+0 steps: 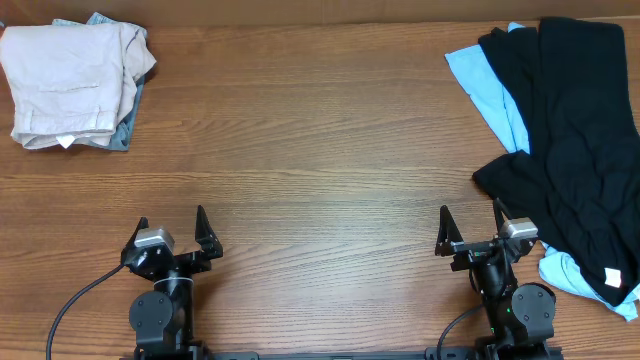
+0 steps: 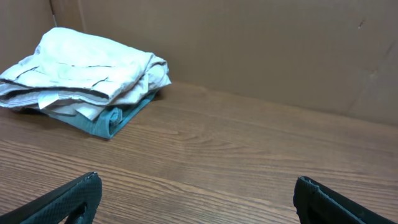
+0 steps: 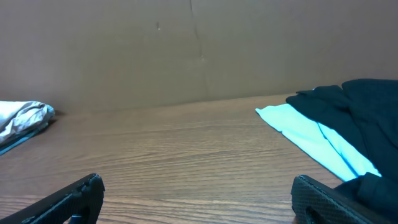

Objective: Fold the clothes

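Note:
Folded beige shorts [image 1: 70, 80] lie stacked on a pale denim piece [image 1: 125, 125] at the table's far left corner; the stack also shows in the left wrist view [image 2: 87, 68]. A loose black garment [image 1: 575, 130] lies over a light-blue one [image 1: 490, 85] at the right edge, also in the right wrist view [image 3: 360, 106]. My left gripper [image 1: 172, 228] is open and empty near the front edge. My right gripper [image 1: 470, 222] is open and empty, just left of the black garment.
The wooden table [image 1: 320, 150] spans the view. A brown cardboard wall [image 2: 261, 43] stands behind it. A white label [image 1: 612, 280] shows on the black garment near the right arm's base.

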